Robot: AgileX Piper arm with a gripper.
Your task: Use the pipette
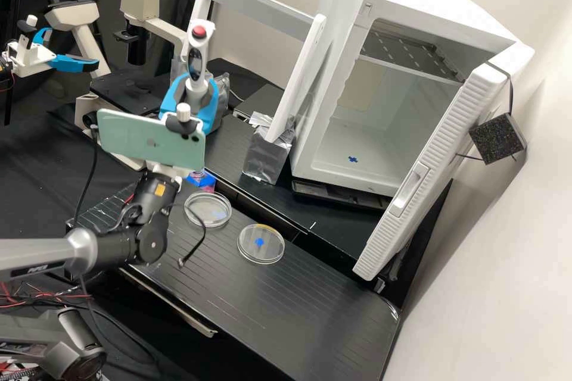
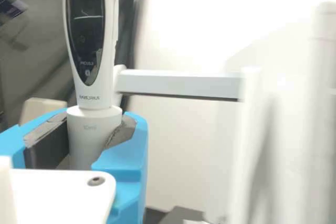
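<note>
In the high view my gripper [image 1: 195, 95] is raised above the bench's far left part, its blue fingers closed around the lower body of a white pipette [image 1: 196, 58]. The pipette stands roughly upright with its red-topped end up; its lower end is hidden behind the gripper and the phone. The wrist view has the gripper [image 2: 93, 132] with its grey pads against both sides of the pipette [image 2: 94, 137], just below the dark display. Two clear round dishes, one [image 1: 202, 220] nearer the arm and another [image 1: 262, 255] to its right, lie on the bench [image 1: 310, 315].
A white frame with a crossbar [image 1: 262, 7] rises behind and right of the gripper, its foot in a foil-wrapped block [image 1: 265, 158]. Farther right an open white cabinet [image 1: 333, 113] has its door swung out. A microscope [image 1: 140, 0] stands behind at left, beside a second arm's gripper.
</note>
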